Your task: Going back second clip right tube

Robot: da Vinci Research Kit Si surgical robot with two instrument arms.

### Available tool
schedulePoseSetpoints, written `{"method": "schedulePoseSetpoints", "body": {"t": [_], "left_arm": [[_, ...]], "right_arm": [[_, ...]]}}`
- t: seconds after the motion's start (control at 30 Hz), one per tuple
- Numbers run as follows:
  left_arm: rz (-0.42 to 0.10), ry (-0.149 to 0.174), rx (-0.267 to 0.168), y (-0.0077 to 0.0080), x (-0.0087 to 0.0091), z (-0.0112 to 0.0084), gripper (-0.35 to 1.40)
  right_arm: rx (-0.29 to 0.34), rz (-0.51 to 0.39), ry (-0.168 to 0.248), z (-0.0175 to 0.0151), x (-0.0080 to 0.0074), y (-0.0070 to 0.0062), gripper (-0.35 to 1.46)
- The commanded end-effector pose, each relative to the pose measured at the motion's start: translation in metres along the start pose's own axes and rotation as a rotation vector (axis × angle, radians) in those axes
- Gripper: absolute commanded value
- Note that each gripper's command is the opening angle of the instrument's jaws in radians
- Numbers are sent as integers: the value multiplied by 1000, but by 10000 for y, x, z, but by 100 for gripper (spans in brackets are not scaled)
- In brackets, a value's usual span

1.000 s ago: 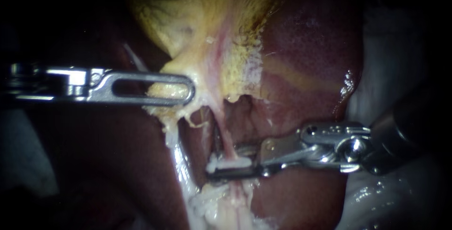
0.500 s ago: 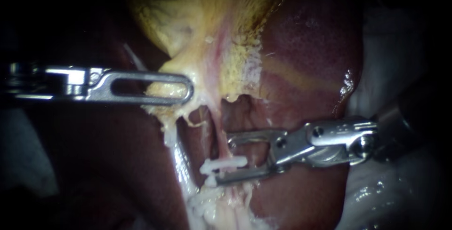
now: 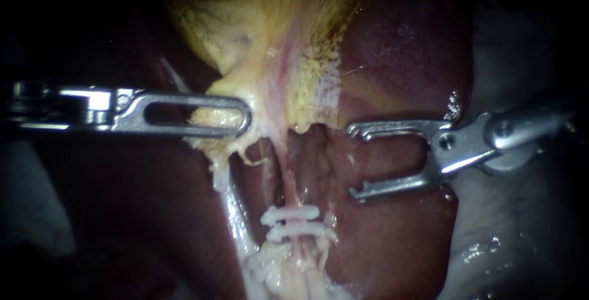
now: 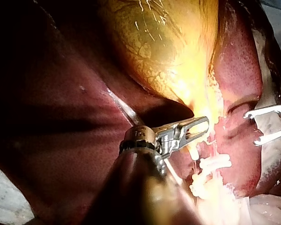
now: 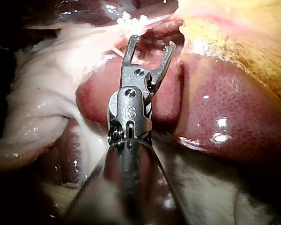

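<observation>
Endoscope view: drew right hand [image 3: 354, 163] back off the right tube [image 3: 287, 186], jaws gaping and empty; left the second clip [image 3: 293, 215] across it, ahead of and below that hand; judged clipping done, only retreat remaining; kept left hand [image 3: 239, 116] clamped on gallbladder [image 3: 264, 42].
</observation>
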Motion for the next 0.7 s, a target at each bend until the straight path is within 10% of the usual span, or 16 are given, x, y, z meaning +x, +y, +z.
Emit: {"method": "schedulePoseSetpoints", "body": {"t": [0.03, 0.43, 0.7], "left_arm": [[1, -1, 0, 2, 0, 2, -35], [23, 21, -12, 52, 14, 73, -35], [23, 32, -29, 73, 20, 85, -35]], "right_arm": [[0, 1, -1, 0, 0, 0, 50], [-3, 2, 4, -1, -3, 2, 50], [-3, 2, 4, -4, -4, 3, 50]]}}
